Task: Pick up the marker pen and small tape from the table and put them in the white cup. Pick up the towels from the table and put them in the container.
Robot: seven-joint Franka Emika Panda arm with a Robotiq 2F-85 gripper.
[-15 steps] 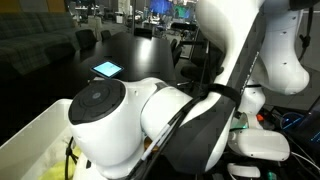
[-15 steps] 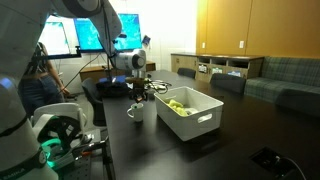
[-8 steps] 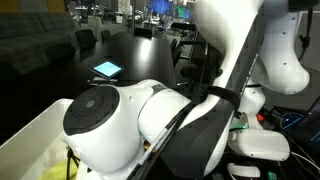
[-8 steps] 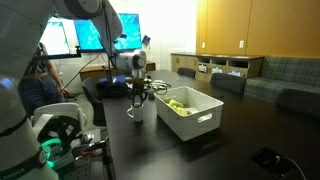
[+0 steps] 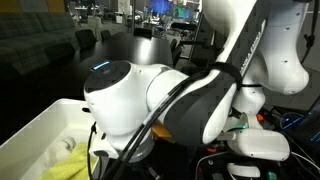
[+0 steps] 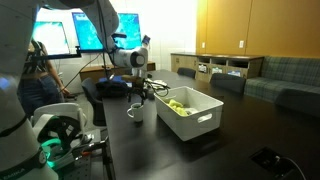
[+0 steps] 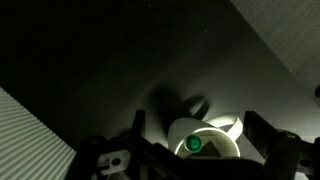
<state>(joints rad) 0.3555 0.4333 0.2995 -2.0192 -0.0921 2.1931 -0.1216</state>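
Task looks mostly done. The claw (image 6: pixel 138 96) hangs just above the small white cup (image 6: pixel 137 110), jaws spread wide and pinching nothing. In the wrist view a round green-topped item (image 7: pixel 193 144) sits inside the cup; I can't tell whether it is marker or tape. The bright yellow-green soft towel (image 6: pixel 178 103) lies in the large white rectangular plastic container (image 6: pixel 203 121), just beside the cup. The white towel is in there too, beside the green one. No loose marker, tape or cloth is visible on the dark glossy desk (image 6: pixel 225 150), so little seems left. Room: office or lab, blue-lit monitors (image 6: pixel 95 35) behind the arm, wood-panelled wall (image 6: pixel 240 30), low cabinet (image 6: pixel 215 65), grey-green couch (image 6: pixel 285 80).
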